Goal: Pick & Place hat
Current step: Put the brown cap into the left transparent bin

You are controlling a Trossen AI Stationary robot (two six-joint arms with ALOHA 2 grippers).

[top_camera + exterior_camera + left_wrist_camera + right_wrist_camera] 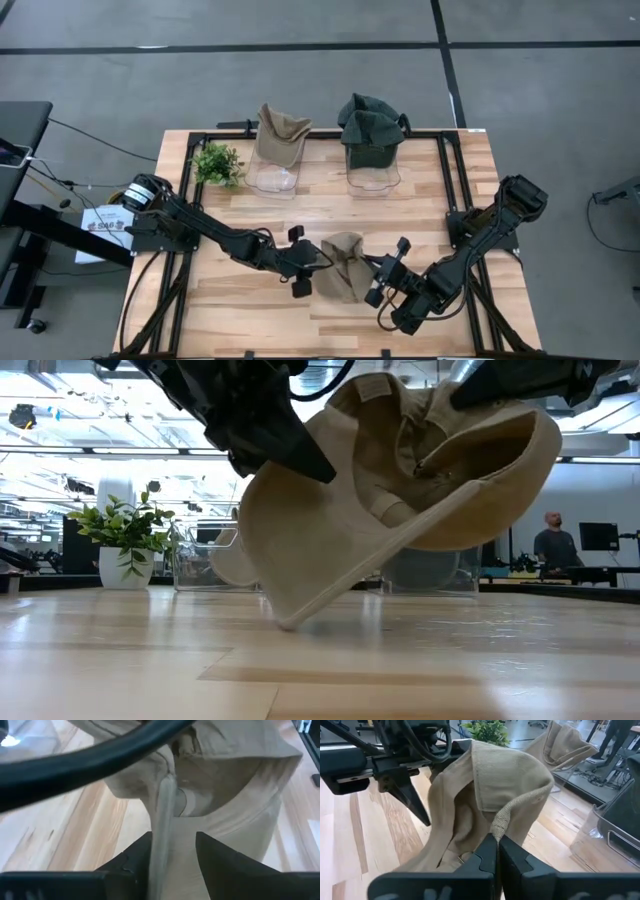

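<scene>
A tan hat (345, 268) hangs tilted over the near middle of the table, its hollow side facing the near edge. Its lowest edge (290, 622) rests on the wood. My right gripper (496, 851) comes from the near right and is shut on it. My left gripper (303, 262) reaches in from the left and is open, with one finger on either side of a thin edge (162, 825) of the hat. My right gripper pinches a stitched, folded edge (499, 822) at the hat's upper part between its two fingers, slanting in from the table's near right. The hat hangs tilted below the hold, its lowest edge on the table. Whether a finger of my left gripper touches the hat's edge, I cannot tell.
Two clear bins stand at the back: one (275, 178) holds a tan hat (280, 135), the other (373, 178) holds dark green hats (370, 125). A small potted plant (217, 163) stands at the back left. A black frame (450, 180) borders the table.
</scene>
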